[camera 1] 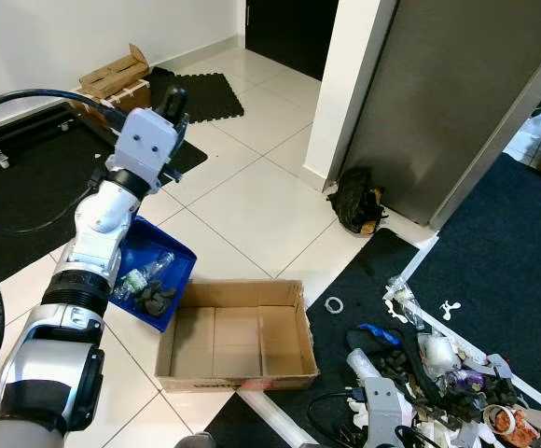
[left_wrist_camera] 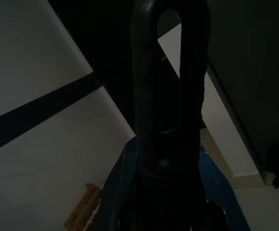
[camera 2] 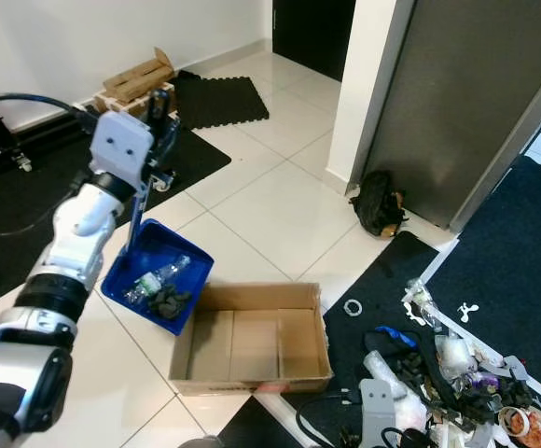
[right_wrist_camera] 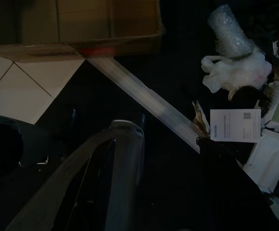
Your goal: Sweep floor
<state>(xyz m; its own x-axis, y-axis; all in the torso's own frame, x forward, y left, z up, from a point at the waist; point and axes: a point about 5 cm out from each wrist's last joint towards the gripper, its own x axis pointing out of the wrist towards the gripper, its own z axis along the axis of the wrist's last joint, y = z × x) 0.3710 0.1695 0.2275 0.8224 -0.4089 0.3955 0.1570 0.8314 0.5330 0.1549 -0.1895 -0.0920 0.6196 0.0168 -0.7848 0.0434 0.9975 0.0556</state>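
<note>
White tile floor, dark mats, and a blue dustpan [camera 2: 157,271] hanging from my left gripper [camera 2: 159,117] beside an open cardboard box [camera 2: 252,345].

My left gripper is clenched on the dustpan's thin upright handle [camera 2: 137,219], pan low over the tiles just beside the box's left wall, carrying a plastic bottle [camera 2: 159,275] and a dark clump of debris [camera 2: 169,301]. I judge the pan light and stiff, but its smooth plastic lets the load slide, so holding high on the handle and tipping slowly seems wise. My right gripper [right_wrist_camera: 125,144] hangs over the dark mat near scattered litter [camera 1: 438,369]; I cannot tell how its fingers stand.
</note>
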